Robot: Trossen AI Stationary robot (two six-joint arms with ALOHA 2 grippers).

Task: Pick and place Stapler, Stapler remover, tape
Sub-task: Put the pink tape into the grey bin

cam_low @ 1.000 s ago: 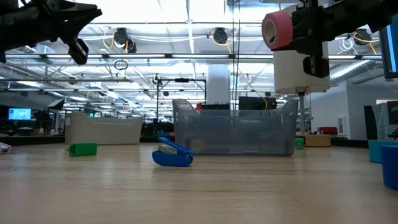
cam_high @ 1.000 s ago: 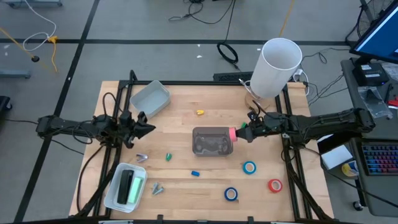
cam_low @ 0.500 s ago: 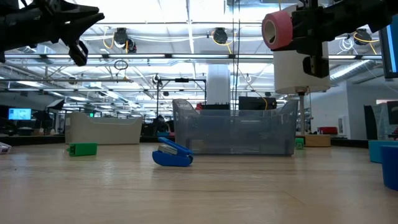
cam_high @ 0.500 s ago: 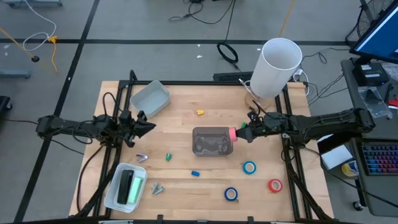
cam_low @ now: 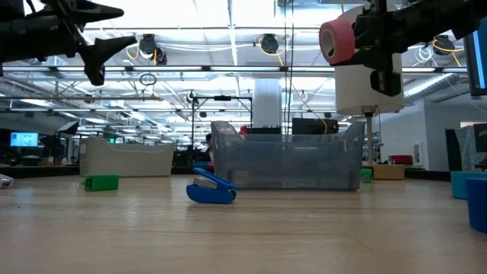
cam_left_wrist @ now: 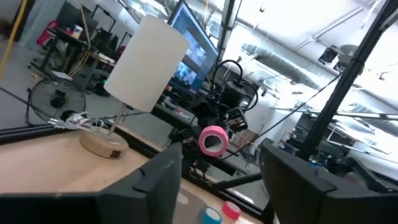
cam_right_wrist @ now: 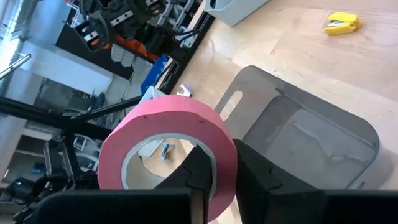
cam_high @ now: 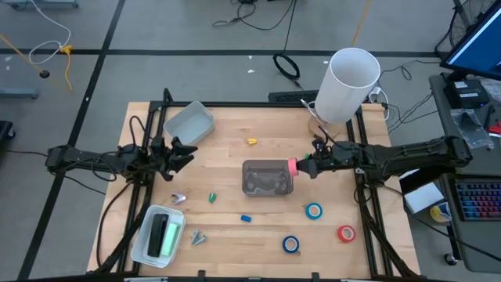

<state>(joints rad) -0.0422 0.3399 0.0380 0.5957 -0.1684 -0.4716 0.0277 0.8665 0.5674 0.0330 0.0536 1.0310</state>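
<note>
Tape roll (cam_high: 292, 165) above bin (cam_high: 268, 178) right edge.

In the right wrist view we lose the lower edge of the pink tape roll (cam_right_wrist: 166, 155) behind the dark fingers (cam_right_wrist: 208, 171) at the bottom of the frame, and the smoky bin (cam_right_wrist: 311, 140) goes partly behind them too. In the low view a blue tape roll at the far right is cut by the frame's edge. In the high view, the small bits at the table's lower left (cam_high: 196, 235) are too tiny to name.
</note>
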